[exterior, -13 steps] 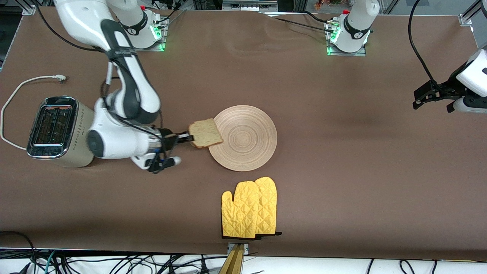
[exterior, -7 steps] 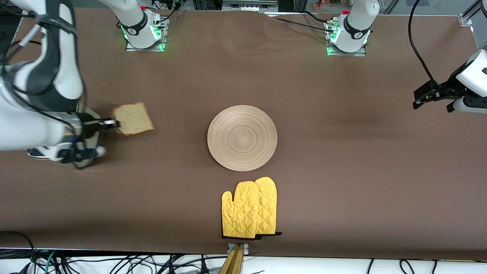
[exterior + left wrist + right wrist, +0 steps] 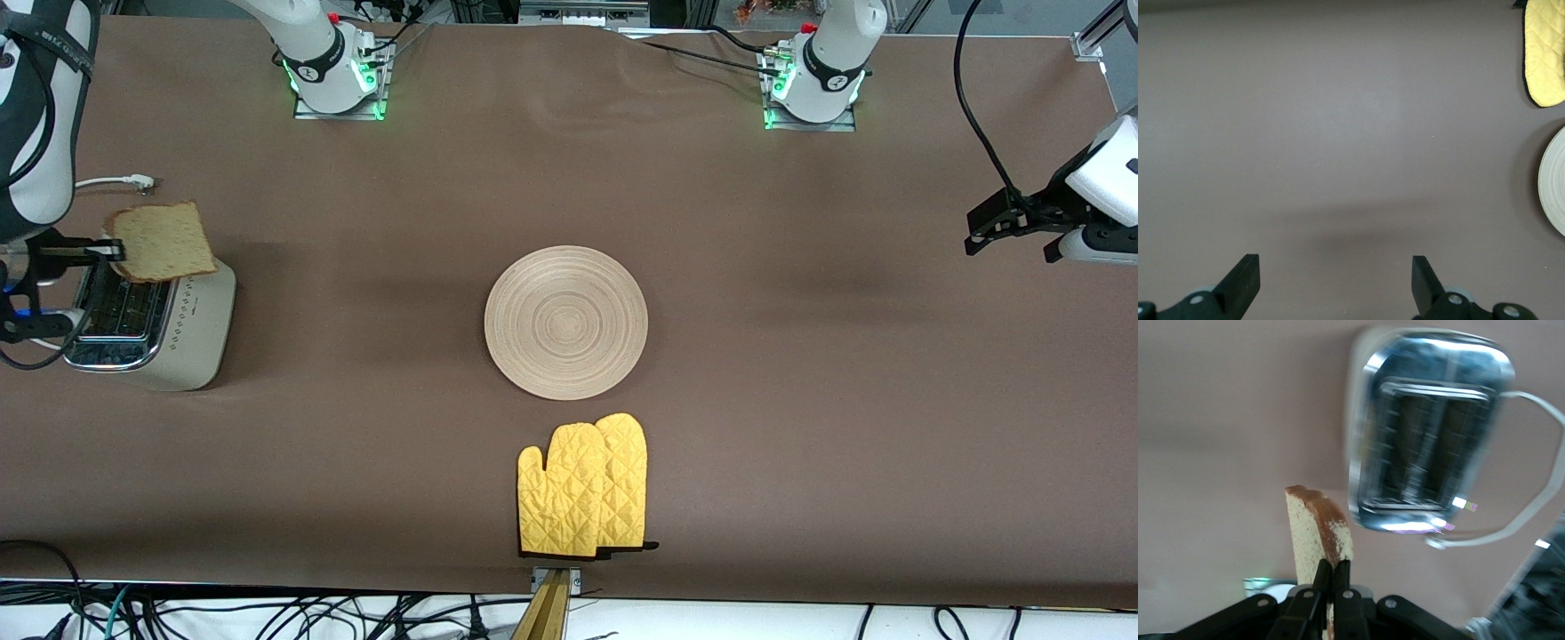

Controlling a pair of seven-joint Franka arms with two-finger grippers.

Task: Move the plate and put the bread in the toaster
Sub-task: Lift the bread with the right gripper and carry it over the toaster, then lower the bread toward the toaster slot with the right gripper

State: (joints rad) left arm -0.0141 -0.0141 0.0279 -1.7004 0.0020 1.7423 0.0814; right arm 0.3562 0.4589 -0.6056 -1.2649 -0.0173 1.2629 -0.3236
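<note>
Brown cloth covers the bench [image 3: 800, 400], both arm bases along its top edge in the front view. Toaster [image 3: 151, 324] stands near the bench edge at the right arm's end, chrome top w/ two dark slots up; its white cord [image 3: 27, 240] loops along that same edge. Right end effector [image 3: 89, 252] is up over the toaster, fingers clamped tight on the crust edge of the bread slice [image 3: 163, 242]; the slice sticks out sideways from the fingers, over the toaster's top and not in a slot. Right wrist view: bread [image 3: 1317, 537] pinched edge-on between the two fingers, toaster [image 3: 1431, 427] below. Wooden plate [image 3: 566, 322] lies flat abt mid-bench, nothing on it. Pair of yellow oven mitts [image 3: 582, 489] lies nearer the front camera than the plate, at the bench's near edge. Left end effector [image 3: 1013, 227] waits in the air over the bench edge at the left arm's end, fingers spread wide, holding nothing; left wrist view shows bare cloth between the fingers [image 3: 1245, 277].
</note>
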